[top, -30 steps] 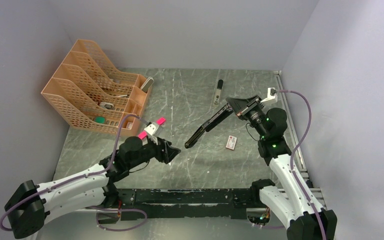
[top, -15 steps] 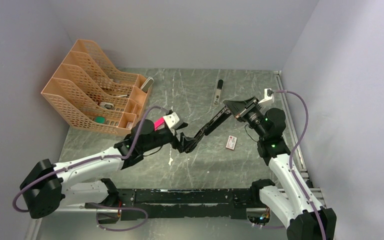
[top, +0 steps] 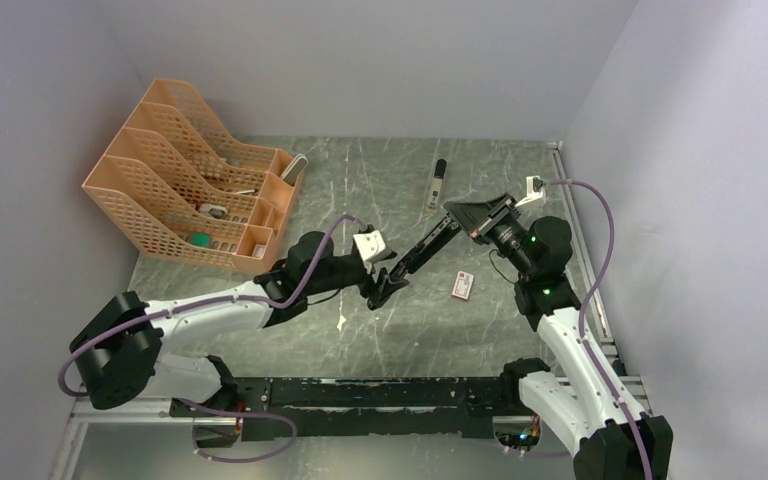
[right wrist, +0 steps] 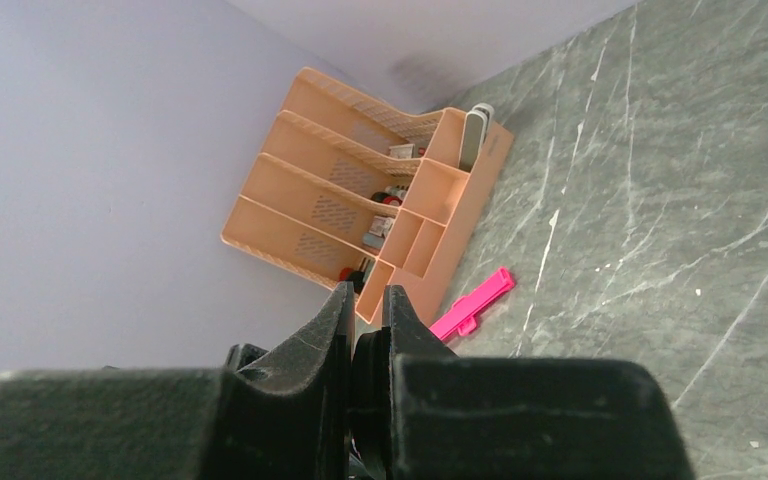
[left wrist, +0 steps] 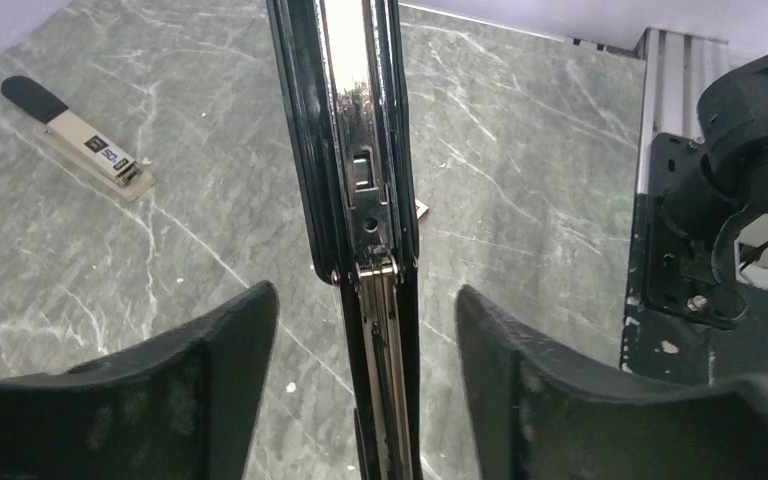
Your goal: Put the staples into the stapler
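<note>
The stapler [top: 418,252] is held above the table's [top: 360,180] middle, slanting from 7 o'clock to 1 o'clock. The right gripper [top: 459,214] pinches its 1 o'clock end, jaws pressed close on a thin black part; the left gripper [top: 387,284] sits at the 7 o'clock end, its fingers [left wrist: 225,370] spread, one on each side of the stapler with a gap at both. The left wrist view shows the shiny rail [left wrist: 355,120] facing the camera.

A white box [top: 463,285] with red print, too small to read, lies at 3 o'clock of the stapler's low end; a black-and-silver stick [top: 438,183] lies at 12 o'clock, its label unreadable; an orange organiser [top: 190,190] stands at 10 o'clock; a pink piece [right wrist: 472,303] lies just beside it.
</note>
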Available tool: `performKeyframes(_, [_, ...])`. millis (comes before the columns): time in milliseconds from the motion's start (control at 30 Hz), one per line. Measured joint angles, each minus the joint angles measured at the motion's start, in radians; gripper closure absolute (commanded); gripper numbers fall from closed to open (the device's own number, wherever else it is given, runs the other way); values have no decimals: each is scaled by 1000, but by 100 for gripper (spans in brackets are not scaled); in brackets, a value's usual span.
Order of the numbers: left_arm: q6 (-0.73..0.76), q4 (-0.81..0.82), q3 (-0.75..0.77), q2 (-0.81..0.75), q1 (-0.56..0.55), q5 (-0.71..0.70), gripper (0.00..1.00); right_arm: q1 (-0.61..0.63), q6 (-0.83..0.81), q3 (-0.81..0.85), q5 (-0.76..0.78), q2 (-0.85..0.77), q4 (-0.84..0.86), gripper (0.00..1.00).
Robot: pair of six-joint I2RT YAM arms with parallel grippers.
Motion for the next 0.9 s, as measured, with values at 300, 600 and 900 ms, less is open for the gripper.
performKeyframes(300, [25,-30,63,79,6,0,88,-7,8,-13,22,-6,3,100])
performKeyframes(600, [92,-136,106,87,8,2,93,-8,-8,-32,51,-29,-27,78])
performKeyframes(900, [331,-351,134,53,21,93,93,-7,-96,2,156,-113,-150,44])
